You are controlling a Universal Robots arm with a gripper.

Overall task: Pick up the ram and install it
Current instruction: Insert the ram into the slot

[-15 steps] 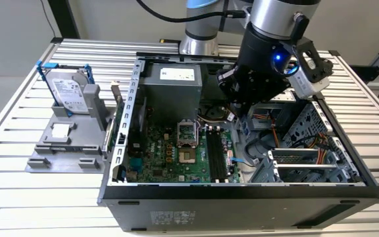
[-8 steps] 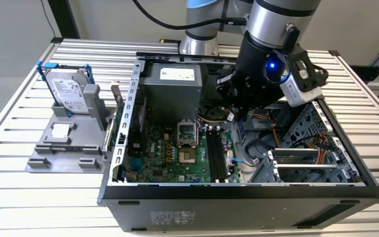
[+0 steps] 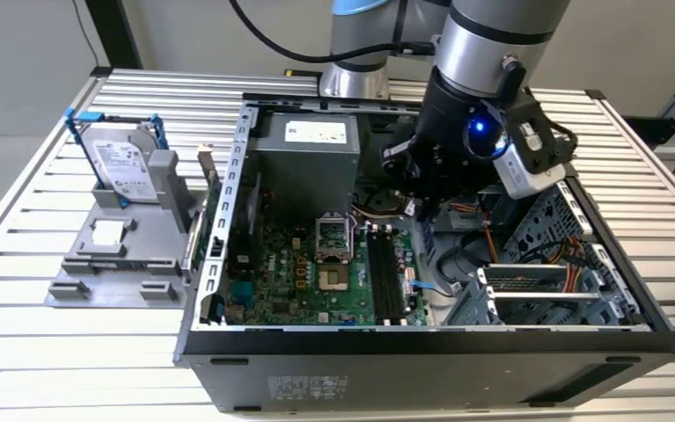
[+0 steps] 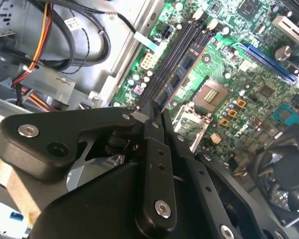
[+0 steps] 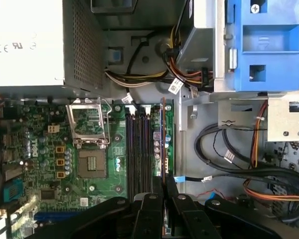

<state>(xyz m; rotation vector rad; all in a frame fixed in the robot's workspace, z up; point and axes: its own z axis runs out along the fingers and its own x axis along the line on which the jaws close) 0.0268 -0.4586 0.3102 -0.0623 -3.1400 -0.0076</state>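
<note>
My gripper (image 3: 417, 200) hangs inside the open computer case, over the far end of the black memory slots (image 3: 387, 272). It is shut on the ram (image 4: 182, 69), a thin blue stick with dark chips that reaches out from the fingertips (image 4: 162, 122). In the first wrist view the ram (image 5: 163, 139) appears edge-on, parallel to the slots (image 5: 138, 149) and just to their side, toward the drive cage. It stands above the green motherboard (image 3: 314, 264). I cannot tell whether its lower edge touches a slot.
The CPU socket (image 5: 89, 144) lies beside the slots. A grey power supply (image 3: 302, 149) fills the case's back. Cable bundles (image 5: 239, 169) and a blue drive bay (image 5: 261, 45) crowd the other side. A hard drive in a blue frame (image 3: 120, 163) stands on a grey holder outside the case.
</note>
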